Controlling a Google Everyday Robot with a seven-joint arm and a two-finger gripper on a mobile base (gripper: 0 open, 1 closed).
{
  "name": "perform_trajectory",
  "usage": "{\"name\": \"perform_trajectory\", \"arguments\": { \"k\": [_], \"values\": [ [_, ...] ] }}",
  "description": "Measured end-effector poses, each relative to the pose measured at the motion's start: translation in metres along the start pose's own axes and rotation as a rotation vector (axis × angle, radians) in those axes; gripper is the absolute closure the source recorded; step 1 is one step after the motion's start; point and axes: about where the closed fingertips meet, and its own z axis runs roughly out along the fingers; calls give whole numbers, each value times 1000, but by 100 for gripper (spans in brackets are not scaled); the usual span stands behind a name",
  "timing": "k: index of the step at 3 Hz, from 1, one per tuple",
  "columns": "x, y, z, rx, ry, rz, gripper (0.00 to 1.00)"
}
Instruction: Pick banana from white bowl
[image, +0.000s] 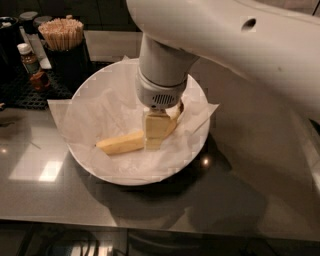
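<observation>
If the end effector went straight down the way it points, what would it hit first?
The banana in the white bowl, directly under the end effector; whether they touch is unclear.

Glossy grey countertop (260, 200) shows bright light reflections (42, 170) at left.
</observation>
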Motion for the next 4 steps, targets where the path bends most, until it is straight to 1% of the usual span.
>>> {"name": "perform_trajectory", "arguments": {
  "k": [1, 2, 3, 4],
  "values": [
    [3, -9, 15, -40, -10, 10, 24],
    [0, -9, 24, -69, -15, -6, 35],
    [-5, -4, 22, -65, 0, -25, 31],
    [-5, -1, 25, -83, 2, -32, 28]
  ]
}}
